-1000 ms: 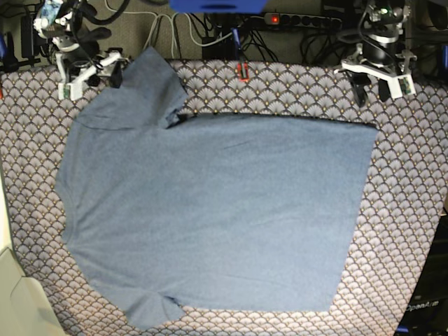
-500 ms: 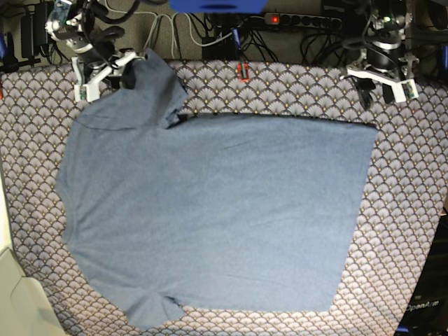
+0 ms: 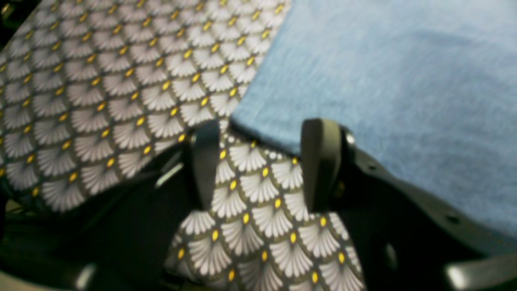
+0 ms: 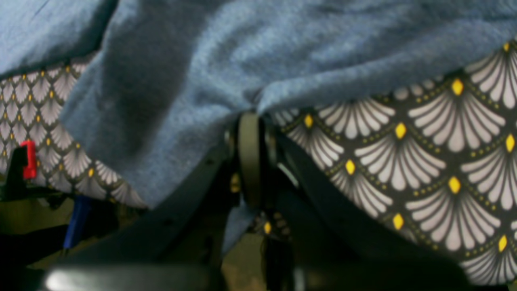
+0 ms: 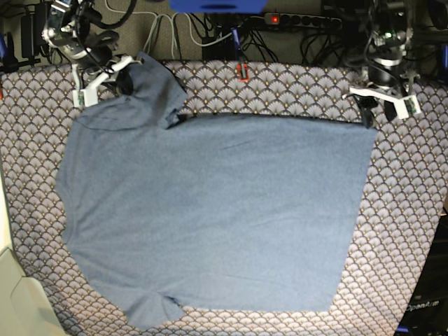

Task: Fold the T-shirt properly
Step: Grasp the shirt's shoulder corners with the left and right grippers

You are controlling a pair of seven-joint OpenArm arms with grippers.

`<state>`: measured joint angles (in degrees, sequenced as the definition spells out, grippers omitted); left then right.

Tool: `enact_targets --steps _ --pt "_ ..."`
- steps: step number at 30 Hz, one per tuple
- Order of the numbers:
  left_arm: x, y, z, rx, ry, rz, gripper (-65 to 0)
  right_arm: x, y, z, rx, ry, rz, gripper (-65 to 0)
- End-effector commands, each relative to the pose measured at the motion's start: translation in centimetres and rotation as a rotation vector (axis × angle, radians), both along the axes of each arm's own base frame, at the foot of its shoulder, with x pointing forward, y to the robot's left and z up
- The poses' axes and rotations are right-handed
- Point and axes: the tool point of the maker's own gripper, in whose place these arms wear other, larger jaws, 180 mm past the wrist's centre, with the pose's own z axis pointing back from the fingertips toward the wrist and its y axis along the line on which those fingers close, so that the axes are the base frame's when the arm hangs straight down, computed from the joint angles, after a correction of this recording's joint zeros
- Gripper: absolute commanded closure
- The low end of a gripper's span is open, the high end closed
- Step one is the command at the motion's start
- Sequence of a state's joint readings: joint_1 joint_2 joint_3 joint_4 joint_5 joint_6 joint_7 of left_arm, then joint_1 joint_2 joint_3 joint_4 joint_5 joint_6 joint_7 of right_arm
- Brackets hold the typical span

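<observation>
The slate blue-grey T-shirt (image 5: 217, 210) lies spread flat, plain side up, on the fan-patterned tablecloth (image 5: 406, 231). At the far left, my right gripper (image 5: 124, 75) is shut on the edge of the far sleeve (image 5: 150, 87). In the right wrist view the blue cloth (image 4: 194, 81) bunches into the shut right gripper (image 4: 250, 121). My left gripper (image 5: 383, 106) hovers at the shirt's far right hem corner (image 5: 371, 127). Seen from the left wrist, the left gripper (image 3: 262, 129) is open with only tablecloth between its fingers (image 3: 319, 161), and the shirt corner (image 3: 242, 117) lies just past the fingertips.
A power strip (image 5: 294, 19) with a red light and cables runs behind the table's far edge. A small red clip (image 5: 243, 71) sits at that edge, also the red clip (image 4: 28, 159) in the right wrist view. A cream object (image 5: 14, 294) stands at the lower left.
My right gripper moved right onto the sleeve edge and shut on it. The left arm moved nearer and lower toward the hem corner, its jaws unchanged.
</observation>
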<state>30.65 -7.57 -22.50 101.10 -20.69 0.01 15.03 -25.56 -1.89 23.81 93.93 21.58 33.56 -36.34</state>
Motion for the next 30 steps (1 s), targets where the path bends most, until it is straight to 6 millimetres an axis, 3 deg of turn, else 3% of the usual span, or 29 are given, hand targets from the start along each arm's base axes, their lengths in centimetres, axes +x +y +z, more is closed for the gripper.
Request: enact_targets --steps 1,12,30 --pt "0.5 0.4 0.9 0.019 -0.037 0.003 -32.4 -3.0 -0.7 -2.5 -0.071 0.171 0.034 0.0" --pt "2.4 1.8 -2.2 -0.007 0.001 0.047 -32.4 -2.8 -0.7 -2.5 -0.071 0.169 0.036 0.0" --pt "4.7 2.2 -4.6 -0.055 0.024 0.084 -32.4 -2.8 -1.1 -2.5 -0.082 0.169 0.041 0.0"
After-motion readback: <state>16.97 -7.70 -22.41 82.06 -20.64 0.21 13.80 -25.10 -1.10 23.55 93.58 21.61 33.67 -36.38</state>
